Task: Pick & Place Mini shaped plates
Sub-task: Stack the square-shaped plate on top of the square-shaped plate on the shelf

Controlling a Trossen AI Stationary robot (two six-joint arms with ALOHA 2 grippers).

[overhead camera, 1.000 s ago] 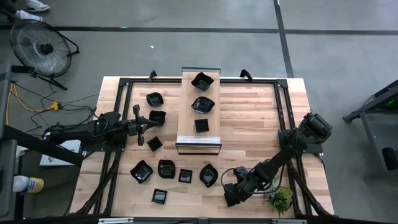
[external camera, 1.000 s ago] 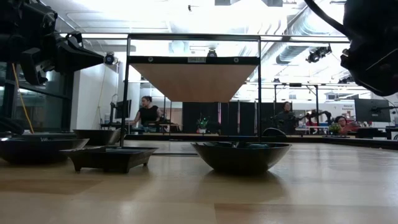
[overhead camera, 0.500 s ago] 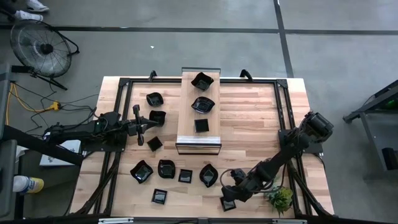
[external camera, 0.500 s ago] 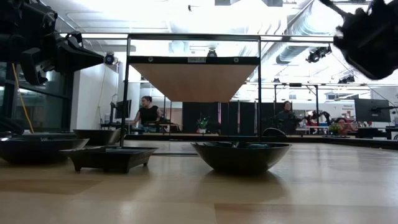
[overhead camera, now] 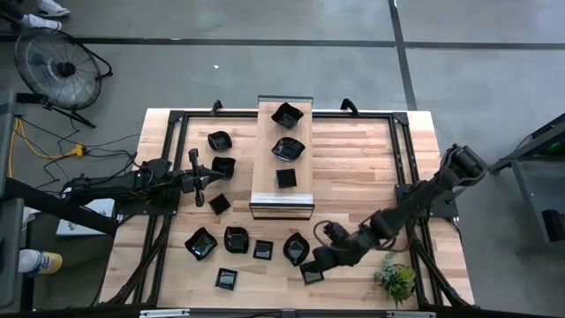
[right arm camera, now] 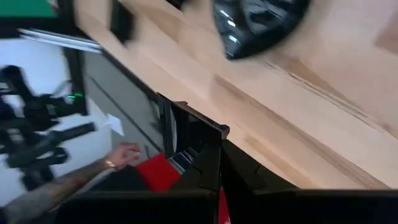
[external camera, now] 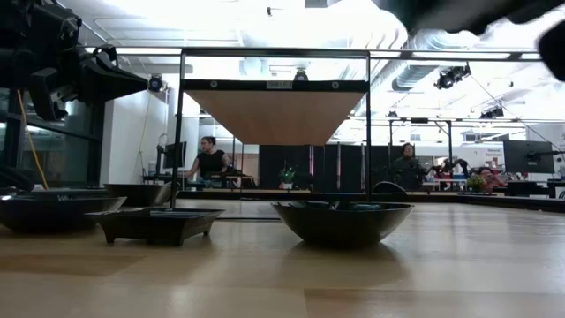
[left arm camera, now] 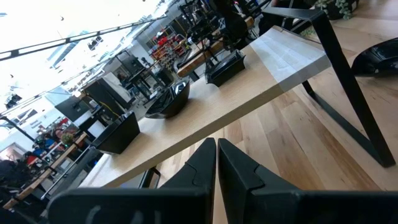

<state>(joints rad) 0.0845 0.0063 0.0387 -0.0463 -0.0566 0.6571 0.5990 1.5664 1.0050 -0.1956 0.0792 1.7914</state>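
Observation:
Several glossy black mini shaped plates lie on the wooden table, among them a leaf-like one (overhead camera: 297, 248) and a square one (overhead camera: 227, 279). Three more stand on the raised stand (overhead camera: 284, 201). My right gripper (overhead camera: 318, 262) slants down over the near middle of the table, shut on a small square plate (overhead camera: 311, 275), which also shows in the right wrist view (right arm camera: 186, 134). My left gripper (overhead camera: 199, 177) waits level at the table's left, shut and holding nothing; its fingers show in the left wrist view (left arm camera: 216, 163). My right gripper pinches one edge of the small square plate (right arm camera: 202, 148) between its two fingers. The fingers come slanting down from the table's right. The plate sticks out past the fingertips, tilted, and is clear of the table.
A small green plant (overhead camera: 395, 281) stands near the table's near right corner, beside my right arm. Black frame rails (overhead camera: 404, 177) run along the table's sides. A person's hand (right arm camera: 122, 153) shows beyond the table's near edge.
My right gripper has risen and gone toward the table's left with the small square plate, lifting it clear of the table by the near edge. It now points less steeply down.

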